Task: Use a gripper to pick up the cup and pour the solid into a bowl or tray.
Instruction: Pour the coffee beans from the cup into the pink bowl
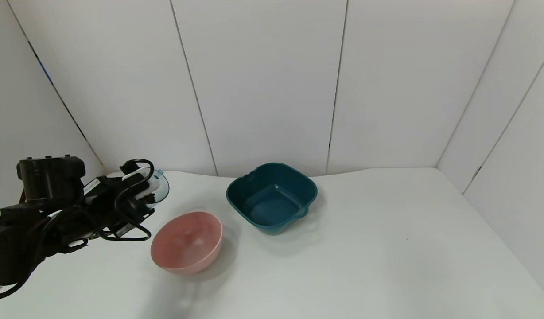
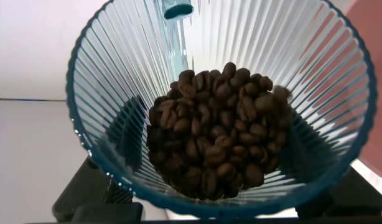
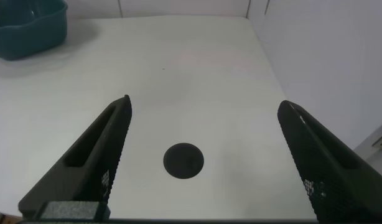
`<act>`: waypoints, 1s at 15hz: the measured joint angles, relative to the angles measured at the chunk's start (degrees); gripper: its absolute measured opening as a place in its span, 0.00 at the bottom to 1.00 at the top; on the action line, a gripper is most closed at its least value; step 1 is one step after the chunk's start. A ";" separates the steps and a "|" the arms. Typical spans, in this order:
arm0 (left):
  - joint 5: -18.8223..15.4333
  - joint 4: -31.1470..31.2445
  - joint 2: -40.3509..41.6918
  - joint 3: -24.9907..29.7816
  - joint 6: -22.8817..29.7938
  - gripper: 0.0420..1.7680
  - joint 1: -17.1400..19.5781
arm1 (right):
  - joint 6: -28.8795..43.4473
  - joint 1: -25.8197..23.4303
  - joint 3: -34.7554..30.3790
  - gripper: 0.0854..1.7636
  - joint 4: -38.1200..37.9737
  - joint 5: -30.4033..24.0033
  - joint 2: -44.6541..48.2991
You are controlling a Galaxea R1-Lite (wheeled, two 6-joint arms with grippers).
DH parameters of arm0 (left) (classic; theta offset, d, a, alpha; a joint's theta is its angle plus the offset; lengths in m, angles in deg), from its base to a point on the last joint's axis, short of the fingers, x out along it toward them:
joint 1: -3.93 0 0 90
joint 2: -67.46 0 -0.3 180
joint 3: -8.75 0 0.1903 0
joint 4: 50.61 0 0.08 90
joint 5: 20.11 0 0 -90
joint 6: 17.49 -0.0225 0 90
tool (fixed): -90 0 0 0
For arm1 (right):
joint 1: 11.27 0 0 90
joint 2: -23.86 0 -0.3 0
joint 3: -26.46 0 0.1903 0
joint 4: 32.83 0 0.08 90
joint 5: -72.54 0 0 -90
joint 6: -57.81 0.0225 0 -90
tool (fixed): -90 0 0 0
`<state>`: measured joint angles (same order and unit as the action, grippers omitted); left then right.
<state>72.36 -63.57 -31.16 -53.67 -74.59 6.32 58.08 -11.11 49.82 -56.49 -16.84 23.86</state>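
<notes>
The white counter (image 1: 365, 248) carries two vessels near its middle: a dark teal squarish plastic basin (image 1: 272, 197) toward the far side and, nearer and to its left, a round pale pink plastic bowl (image 1: 187, 241), which looks empty. The left end effector (image 1: 141, 195), black with loose cables, hangs above the counter at the far left, just left of the pink bowl and a little farther back. It is clamped on a small translucent blue-grey ribbed plastic cup (image 1: 159, 188), which is held with its mouth facing up. The cup's long axis therefore runs roughly up and down, not yet aimed across toward the pink bowl, and its rim appears short of the bowl's edge. The pour likely calls for a short carry rightward and nearer before tipping. The left arm is plainly the nearer one. In the left wrist view the dark brown bean-like solid (image 2: 216, 143) is heaped inside the cup, none spilled. The right end effector (image 3: 197, 158) hovers with fingers spread wide over bare counter at the right, holding nothing.
</notes>
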 joint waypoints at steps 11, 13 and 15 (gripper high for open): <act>7.02 0.06 -0.02 1.33 -11.40 0.74 -2.49 | 0.00 0.00 0.00 0.97 -0.04 0.00 0.00; 8.16 0.06 -0.05 1.41 -12.76 0.74 -2.94 | 0.00 0.00 0.00 0.97 -0.01 0.00 0.00; 9.26 0.09 -0.05 1.44 -14.36 0.74 -3.40 | 0.00 0.00 0.00 0.97 -0.01 -0.02 0.00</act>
<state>81.63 -63.49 -31.21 -52.23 -88.96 2.92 58.08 -11.11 49.82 -56.51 -16.87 23.86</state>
